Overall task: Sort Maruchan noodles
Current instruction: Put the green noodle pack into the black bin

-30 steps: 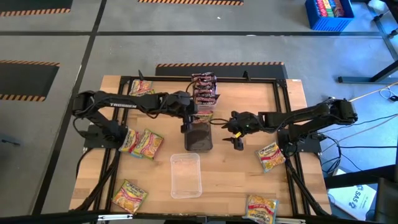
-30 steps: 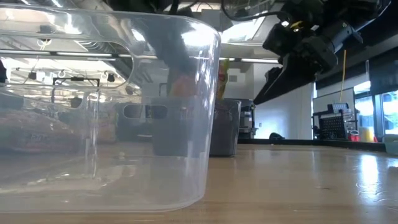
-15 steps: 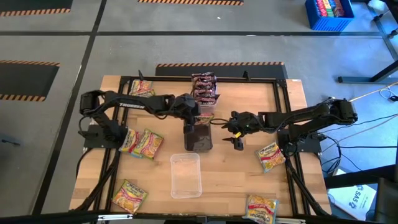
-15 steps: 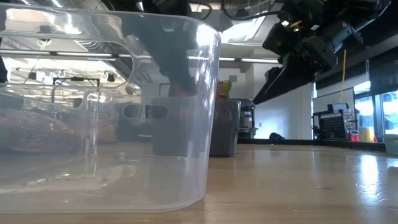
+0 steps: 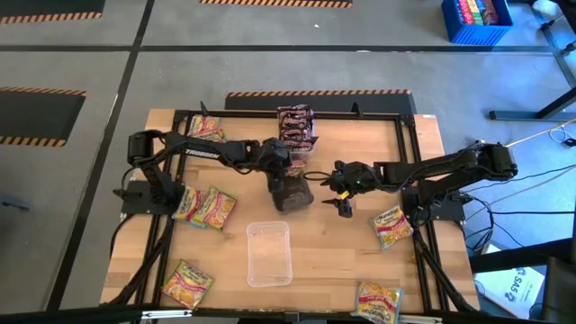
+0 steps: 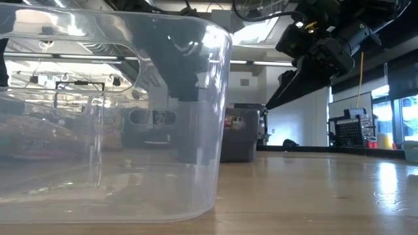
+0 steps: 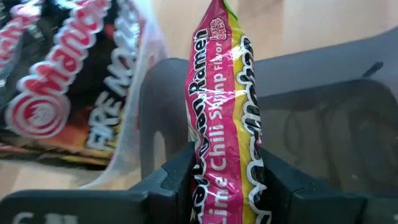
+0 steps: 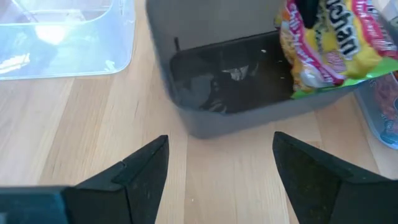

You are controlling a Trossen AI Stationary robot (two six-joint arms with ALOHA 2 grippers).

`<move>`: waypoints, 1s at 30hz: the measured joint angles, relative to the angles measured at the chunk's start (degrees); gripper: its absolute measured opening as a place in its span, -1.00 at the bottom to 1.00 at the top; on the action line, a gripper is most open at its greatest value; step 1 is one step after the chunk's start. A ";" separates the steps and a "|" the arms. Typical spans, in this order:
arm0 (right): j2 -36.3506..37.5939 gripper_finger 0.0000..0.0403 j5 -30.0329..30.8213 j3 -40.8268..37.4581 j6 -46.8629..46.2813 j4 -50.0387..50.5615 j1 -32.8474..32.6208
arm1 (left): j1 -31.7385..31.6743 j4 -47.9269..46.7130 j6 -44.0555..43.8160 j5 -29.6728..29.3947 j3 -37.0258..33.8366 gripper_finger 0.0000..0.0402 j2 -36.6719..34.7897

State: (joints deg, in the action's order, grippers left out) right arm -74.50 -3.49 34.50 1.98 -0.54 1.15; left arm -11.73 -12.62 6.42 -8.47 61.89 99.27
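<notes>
My left gripper (image 5: 282,171) (image 7: 224,168) is over the dark grey bin (image 5: 292,200) (image 8: 230,99) at mid-table, shut on a yellow-pink noodle packet (image 7: 221,93) (image 8: 329,43). My right gripper (image 5: 343,191) (image 8: 221,155) hovers open just right of the bin, touching nothing. Dark brown-red packets (image 5: 295,130) (image 7: 56,81) stand packed in a clear tray behind the bin. More yellow-pink packets lie flat on the table, on the left (image 5: 202,205) (image 5: 186,283) and on the right (image 5: 393,225) (image 5: 378,300). My left gripper pinches the yellow-pink packet between its two fingers, one on each flat face (image 7: 221,180). The fingers come from above, pointing down. The packet hangs on edge below them, its lower part (image 8: 311,87) at the bin's rim near one end of the opening.
An empty clear tray (image 5: 268,252) (image 8: 62,37) sits near of the bin and fills the low view's foreground (image 6: 111,117). Another packet (image 5: 205,128) lies at the far left. A black frame (image 5: 409,117) runs round the table edges. Bare wood lies between the bin and the right packets.
My left gripper has moved right and down toward the bin, carrying the packet from above the bin's rim down to it. The bin appears to have turned slightly on the table. My right gripper has kept still.
</notes>
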 joint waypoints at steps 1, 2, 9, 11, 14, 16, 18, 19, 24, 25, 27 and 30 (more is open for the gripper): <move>0.00 0.33 0.00 0.00 0.00 0.00 0.00 | 0.01 0.02 -0.08 -1.03 0.00 -0.40 0.17; 0.00 0.33 0.00 0.00 -0.02 -0.01 0.00 | 0.18 0.00 -0.07 -1.58 0.00 -0.39 0.37; 0.00 0.33 -0.03 0.00 -0.01 -0.49 0.00 | 1.36 -0.31 0.59 -4.39 0.02 -0.24 0.52; 0.00 0.33 -0.07 0.00 0.00 -0.77 0.00 | 1.76 -0.33 0.12 -6.46 0.02 -0.21 0.42; -0.02 0.33 -0.13 0.00 -0.02 -1.29 0.00 | 2.09 -0.44 -0.68 -10.38 0.02 -0.20 0.02; -0.02 0.33 -0.13 0.00 -0.02 -1.20 0.00 | 2.15 -1.44 -0.73 -11.55 0.00 -0.20 -1.09; -0.02 0.33 -0.13 0.00 -0.02 -1.25 0.00 | 2.15 -0.85 -0.78 -12.20 0.17 -0.19 -1.95; -0.02 0.33 -0.15 0.00 -0.02 -1.29 0.00 | 2.03 -1.64 -1.10 -12.18 0.18 -0.19 -2.40; -0.02 0.33 -0.17 0.00 -0.02 -1.55 0.00 | 1.29 -3.88 -2.99 -12.25 0.09 -0.19 -2.91; -0.02 0.33 -0.17 0.00 -0.09 -1.53 0.00 | 1.12 -4.08 -3.46 -12.28 0.09 -0.19 -2.91; -0.02 0.33 -0.17 0.00 -0.11 -1.57 0.00 | 0.96 -4.09 -4.23 -12.31 0.09 -0.19 -2.91; -0.02 0.33 -0.17 0.00 -0.13 -1.57 0.00 | 1.13 -3.88 -4.35 -11.58 0.09 -0.19 -2.99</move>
State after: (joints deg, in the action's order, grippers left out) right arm -74.52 -3.66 34.50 1.85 -2.11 1.15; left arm -10.59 -16.50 2.08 -20.05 61.98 96.27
